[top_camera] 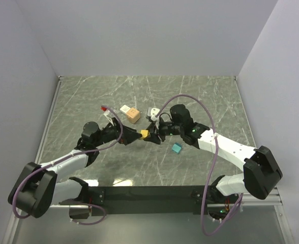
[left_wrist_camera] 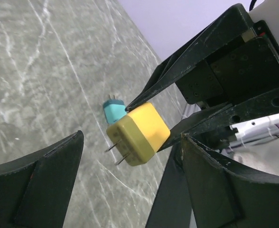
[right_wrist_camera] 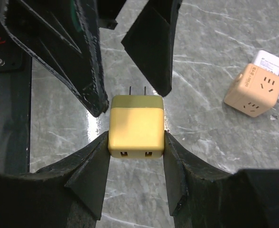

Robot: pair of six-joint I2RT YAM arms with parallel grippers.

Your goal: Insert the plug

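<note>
The yellow plug point(right_wrist_camera: 136, 124) is held off the table point(top_camera: 200, 96), near the socket cube point(top_camera: 133, 116) and on that cube's side toward the arm bases. The right fingers point(right_wrist_camera: 94, 164) are closed partway and clamp its two flat sides. Its two prongs point away from them, toward the left arm. The left fingers point(left_wrist_camera: 44, 185) stand wide apart and grip nothing, one on each side of the prong end.

Judgement: the step in hand looks like a mid-air transfer or regrasp, with insertion not yet begun. The next move calls for the left fingers to close on the body, clear of the prongs, or for the prongs to be turned toward a slotted face of the socket cube.

The right wrist view shows the cube's slots and the white adapter point(right_wrist_camera: 270, 61) touching its far side. The left wrist view alone shows the prongs side-on, with a teal plug point(left_wrist_camera: 113, 111) on the table beyond. Only the top view shows most of both arms.
</note>
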